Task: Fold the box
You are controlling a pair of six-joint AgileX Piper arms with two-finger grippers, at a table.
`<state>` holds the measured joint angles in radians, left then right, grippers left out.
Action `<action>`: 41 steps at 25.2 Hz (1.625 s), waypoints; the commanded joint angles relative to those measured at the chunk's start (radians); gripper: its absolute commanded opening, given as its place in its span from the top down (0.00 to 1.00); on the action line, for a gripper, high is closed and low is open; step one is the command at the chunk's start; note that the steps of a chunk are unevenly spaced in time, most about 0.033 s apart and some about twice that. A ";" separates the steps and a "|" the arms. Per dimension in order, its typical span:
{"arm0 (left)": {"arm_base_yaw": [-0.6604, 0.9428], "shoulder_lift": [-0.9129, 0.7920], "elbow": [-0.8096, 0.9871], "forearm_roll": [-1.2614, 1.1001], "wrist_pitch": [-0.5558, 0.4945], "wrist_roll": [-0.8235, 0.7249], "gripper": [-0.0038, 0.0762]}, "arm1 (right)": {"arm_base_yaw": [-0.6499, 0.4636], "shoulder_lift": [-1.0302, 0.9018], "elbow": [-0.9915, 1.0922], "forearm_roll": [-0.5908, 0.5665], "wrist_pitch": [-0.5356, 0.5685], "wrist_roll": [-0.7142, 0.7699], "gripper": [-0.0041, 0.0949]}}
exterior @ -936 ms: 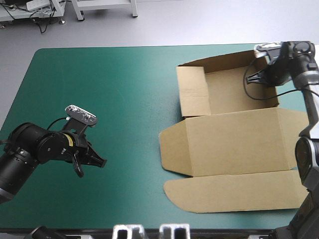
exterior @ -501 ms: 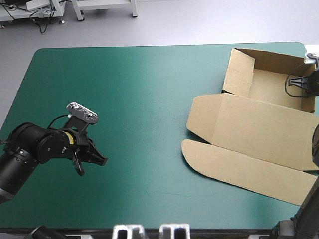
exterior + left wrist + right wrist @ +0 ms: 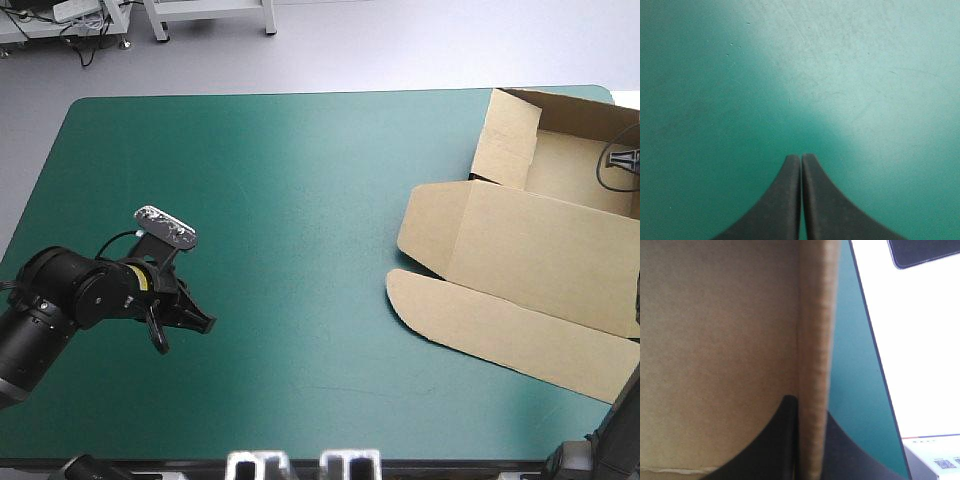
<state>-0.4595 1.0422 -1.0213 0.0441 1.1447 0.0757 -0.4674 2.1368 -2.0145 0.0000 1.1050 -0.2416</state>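
Right gripper point(image 3: 809, 407) clamps box point(image 3: 520, 250) wall (lid lying flat) at table point(image 3: 280, 180) 2 o'clock; left gripper point(image 3: 801, 159) closed, empty, 8 o'clock.

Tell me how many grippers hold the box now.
1. The right gripper is shut on a raised wall of the box at the far right corner of the teal-green cover. The left gripper is shut over bare cover, away from it.

- A robotics lab or test workshop.
- A broad bench point(image 3: 250, 150) with a teal-green cover stands on a bare grey floor point(image 3: 400, 50).
- Beyond its far edge are white metal table legs point(image 3: 160, 20) and loose black cables point(image 3: 82, 45).
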 commanded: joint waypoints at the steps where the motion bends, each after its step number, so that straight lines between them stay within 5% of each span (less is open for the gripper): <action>1: -0.001 -0.015 -0.025 -0.007 -0.027 0.000 0.96 | -0.027 -0.035 -0.032 -0.031 -0.042 0.014 0.95; 2: -0.001 -0.015 -0.025 -0.007 -0.027 0.000 0.96 | -0.030 -0.035 -0.032 -0.031 -0.042 0.016 0.91; 4: -0.001 -0.015 -0.025 -0.007 -0.032 0.000 0.96 | -0.030 -0.035 -0.037 -0.039 -0.048 -0.009 0.66; 5: -0.001 -0.015 -0.025 -0.003 -0.030 0.000 0.96 | -0.030 -0.037 -0.062 -0.047 -0.044 0.000 0.40; 7: -0.001 -0.015 -0.025 -0.003 -0.035 0.000 0.96 | -0.030 -0.037 -0.117 -0.082 -0.021 0.056 0.09; 9: -0.001 -0.015 -0.025 -0.003 -0.033 0.000 0.96 | -0.030 -0.045 -0.202 -0.089 0.039 0.076 0.03; 15: -0.001 -0.015 -0.025 0.000 -0.038 -0.007 0.96 | -0.028 -0.144 -0.343 0.135 0.143 0.021 0.23; 22: -0.001 -0.015 -0.025 -0.005 -0.056 -0.007 0.96 | 0.055 -0.267 -0.339 0.382 0.145 -0.064 0.96; 27: -0.001 -0.015 -0.025 -0.029 -0.056 -0.007 0.96 | 0.211 -0.350 -0.339 0.398 0.145 -0.086 0.98; 32: -0.001 -0.015 -0.025 -0.029 -0.056 -0.011 0.96 | 0.362 -0.436 -0.287 0.283 0.145 -0.086 0.98; 41: -0.001 -0.015 -0.025 -0.057 -0.090 -0.011 0.96 | 0.542 -0.737 0.282 0.272 0.143 -0.134 0.98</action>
<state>-0.4595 1.0422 -1.0213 0.0061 1.1023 0.0748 0.0404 1.5122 -1.8597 0.2664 1.2463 -0.3548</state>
